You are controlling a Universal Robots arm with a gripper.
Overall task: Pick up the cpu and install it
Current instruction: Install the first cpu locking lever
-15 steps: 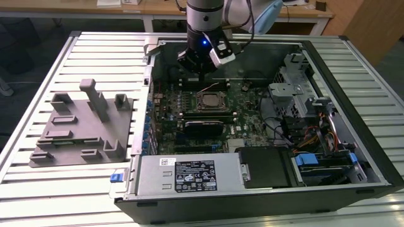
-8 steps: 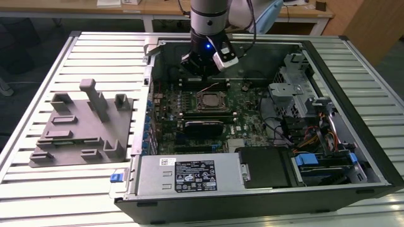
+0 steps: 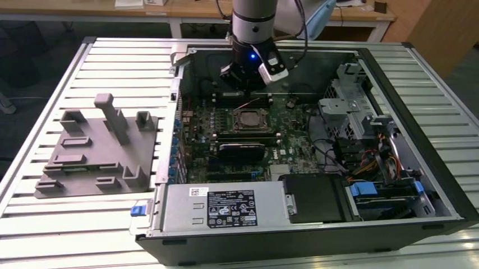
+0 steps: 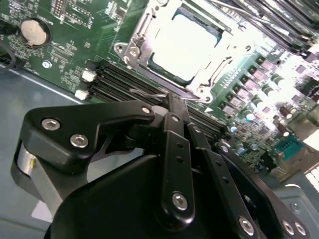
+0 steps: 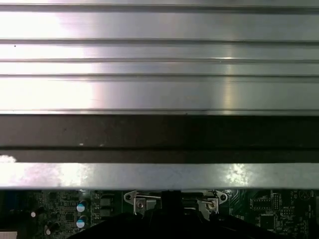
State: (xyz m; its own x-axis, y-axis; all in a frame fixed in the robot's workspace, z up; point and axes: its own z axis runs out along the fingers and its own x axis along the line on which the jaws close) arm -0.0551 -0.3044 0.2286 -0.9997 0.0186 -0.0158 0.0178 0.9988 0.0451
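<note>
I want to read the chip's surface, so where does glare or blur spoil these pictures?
In the second wrist view, glare whitens the chip in its socket, and the near gripper looks sharp. In the first wrist view, bright streaks cross the ribbed metal. The exterior view is evenly lit.

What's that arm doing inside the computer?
A robot arm is reaching into an open computer case lying on a slatted table. Its gripper hangs just above the motherboard, next to the processor socket. The cpu, a pale silvery square, already sits in that socket. A grey fixture block lies beside the case.
</note>
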